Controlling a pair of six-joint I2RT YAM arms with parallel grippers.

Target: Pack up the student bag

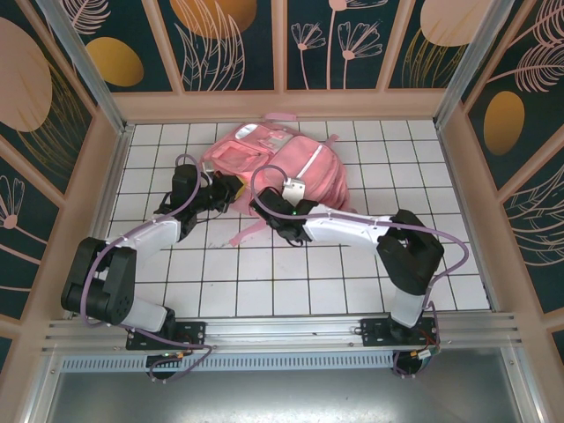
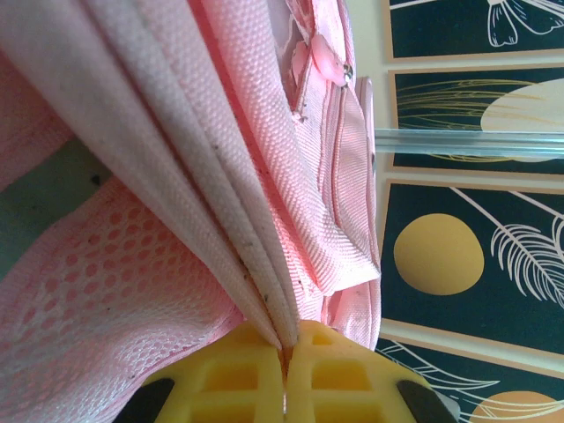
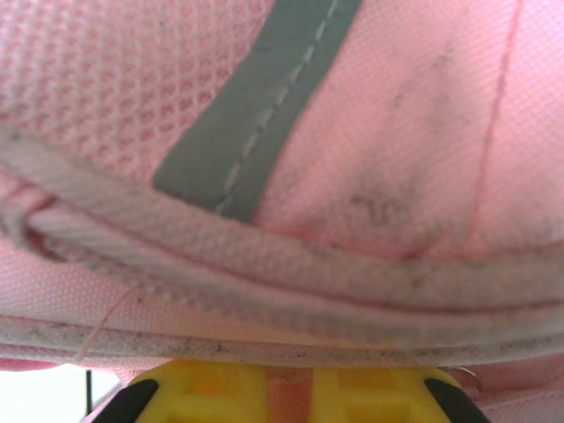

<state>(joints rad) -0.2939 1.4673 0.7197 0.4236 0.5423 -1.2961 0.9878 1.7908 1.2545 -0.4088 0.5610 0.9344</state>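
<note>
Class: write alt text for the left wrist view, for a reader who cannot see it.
The left gripper is shut on a folded seam of the pink student bag, its layers fanning upward. Pink mesh lies at left; a dark wall panel with gold circles stands at right.

student bag (image 1: 310, 169): near side hidden under the arms (image 1: 348, 227)
left gripper (image 2: 284, 359): cut off at the bottom

The left arm (image 1: 150, 233) and right arm (image 1: 352, 227) wear white shells on their long links, with black blocky joints and lilac cables (image 1: 185, 158) looping alongside. Each stands on a black plate (image 1: 167, 335) bolted to a silver rail (image 1: 282, 330). The left pincer (image 2: 284, 348) and right pincer (image 3: 291, 377) are yellow plastic with square recesses.
</note>
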